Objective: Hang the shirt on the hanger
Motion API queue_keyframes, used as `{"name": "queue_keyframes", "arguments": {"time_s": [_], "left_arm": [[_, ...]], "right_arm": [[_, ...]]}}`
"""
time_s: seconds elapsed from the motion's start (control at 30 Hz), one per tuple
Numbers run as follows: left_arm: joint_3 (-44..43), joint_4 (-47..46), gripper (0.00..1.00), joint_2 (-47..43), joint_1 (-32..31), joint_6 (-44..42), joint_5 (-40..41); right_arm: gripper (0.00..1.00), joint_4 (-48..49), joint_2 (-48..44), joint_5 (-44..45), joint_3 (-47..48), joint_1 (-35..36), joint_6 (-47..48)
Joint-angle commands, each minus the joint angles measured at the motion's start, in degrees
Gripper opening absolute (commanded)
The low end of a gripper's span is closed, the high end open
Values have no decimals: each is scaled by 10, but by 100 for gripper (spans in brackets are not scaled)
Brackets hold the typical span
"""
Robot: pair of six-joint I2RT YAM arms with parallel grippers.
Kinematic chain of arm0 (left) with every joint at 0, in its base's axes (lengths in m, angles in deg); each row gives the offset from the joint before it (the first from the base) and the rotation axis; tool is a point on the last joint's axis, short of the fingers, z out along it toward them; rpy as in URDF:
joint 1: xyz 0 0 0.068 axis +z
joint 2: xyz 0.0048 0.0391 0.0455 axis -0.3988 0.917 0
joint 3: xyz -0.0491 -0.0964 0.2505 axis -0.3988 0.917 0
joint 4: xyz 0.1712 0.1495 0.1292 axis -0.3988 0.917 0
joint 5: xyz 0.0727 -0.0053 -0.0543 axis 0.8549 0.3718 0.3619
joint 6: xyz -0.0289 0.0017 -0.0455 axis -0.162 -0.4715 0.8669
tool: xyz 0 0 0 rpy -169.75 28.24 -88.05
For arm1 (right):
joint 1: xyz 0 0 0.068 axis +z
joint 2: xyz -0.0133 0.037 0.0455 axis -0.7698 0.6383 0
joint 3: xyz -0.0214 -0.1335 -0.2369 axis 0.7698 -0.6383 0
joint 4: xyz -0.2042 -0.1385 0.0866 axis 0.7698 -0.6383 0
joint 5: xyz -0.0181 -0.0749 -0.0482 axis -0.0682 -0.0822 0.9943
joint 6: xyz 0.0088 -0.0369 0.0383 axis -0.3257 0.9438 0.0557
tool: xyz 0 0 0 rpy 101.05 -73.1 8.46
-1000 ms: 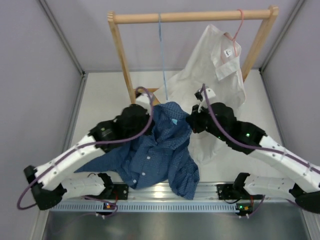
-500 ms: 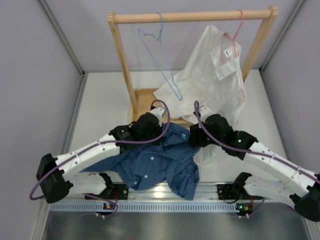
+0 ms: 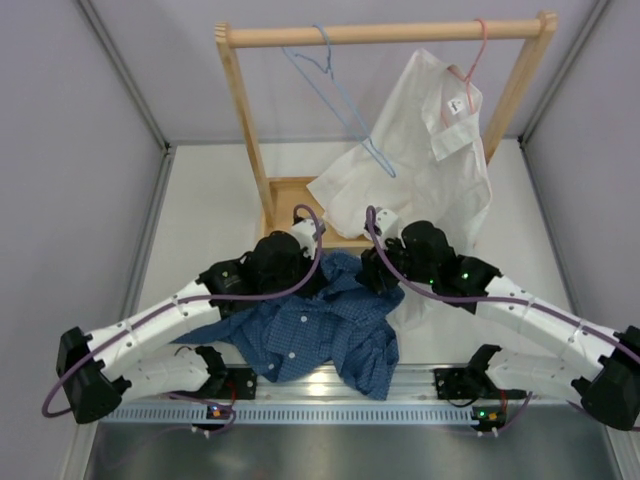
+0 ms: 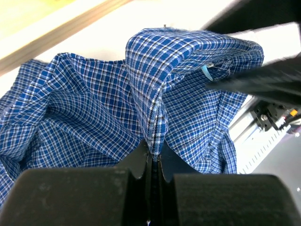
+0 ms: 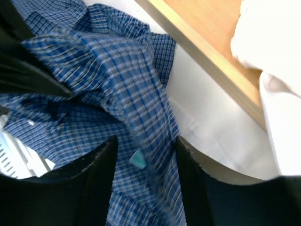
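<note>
The dark blue checked shirt (image 3: 310, 325) lies crumpled on the table between the two arms. One fold of the shirt (image 4: 155, 84) is raised, and my left gripper (image 4: 154, 151) is shut on it. My right gripper (image 5: 146, 160) stands open just over the shirt (image 5: 117, 80), with cloth and a small teal tag (image 5: 137, 159) between its fingers (image 5: 101, 179) and nothing pinched. In the top view the left gripper (image 3: 318, 272) and right gripper (image 3: 372, 268) meet at the shirt's far edge. The light-blue hanger (image 3: 345, 105) hangs tilted from the wooden rod, apart from both grippers.
A wooden rack (image 3: 385, 35) stands at the back, its base board (image 3: 290, 200) just beyond the shirt. A large white shirt (image 3: 430, 150) on a pink hanger (image 3: 475, 55) drapes down beside the right arm. Grey walls close in both sides.
My right gripper has opened and let go of the shirt. Both arms sank towards the table and the shirt collapsed lower. The light-blue hanger swung round to the right on the rod.
</note>
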State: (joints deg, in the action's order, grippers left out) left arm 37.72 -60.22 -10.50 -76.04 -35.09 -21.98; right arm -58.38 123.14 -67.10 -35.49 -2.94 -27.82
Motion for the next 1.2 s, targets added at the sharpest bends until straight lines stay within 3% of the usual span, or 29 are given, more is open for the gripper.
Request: {"name": "queue_keyframes", "arguments": {"time_s": [0.0,0.1,0.13,0.17,0.23,0.3,0.33,0.53,0.6,0.67,0.97,1.17], "left_arm": [[16,-30,0,-28,1,-1,-28],[22,-21,0,-35,1,-11,-25],[21,-16,0,-38,1,-14,-21],[19,2,2,-41,1,-15,-12],[5,28,28,-48,1,-22,58],[-8,64,70,-57,1,-25,110],[-20,69,98,-61,1,-30,136],[-79,65,98,-64,1,-86,128],[-90,65,93,-48,1,-89,114],[-75,41,82,-42,1,-90,89],[27,-98,78,-40,2,-79,27],[44,-128,59,-10,5,-60,16]], "right_arm": [[49,71,22,23,29,13,34],[36,94,31,29,25,17,44],[24,101,34,33,27,20,47],[2,100,36,40,29,21,47],[0,82,37,57,38,23,47],[0,73,34,69,45,22,40],[0,66,34,68,47,23,39],[0,17,49,101,78,24,21],[0,-3,59,117,95,24,8],[0,-17,71,111,108,24,4],[0,-5,49,62,101,25,6],[0,-5,40,62,102,25,2]]}}
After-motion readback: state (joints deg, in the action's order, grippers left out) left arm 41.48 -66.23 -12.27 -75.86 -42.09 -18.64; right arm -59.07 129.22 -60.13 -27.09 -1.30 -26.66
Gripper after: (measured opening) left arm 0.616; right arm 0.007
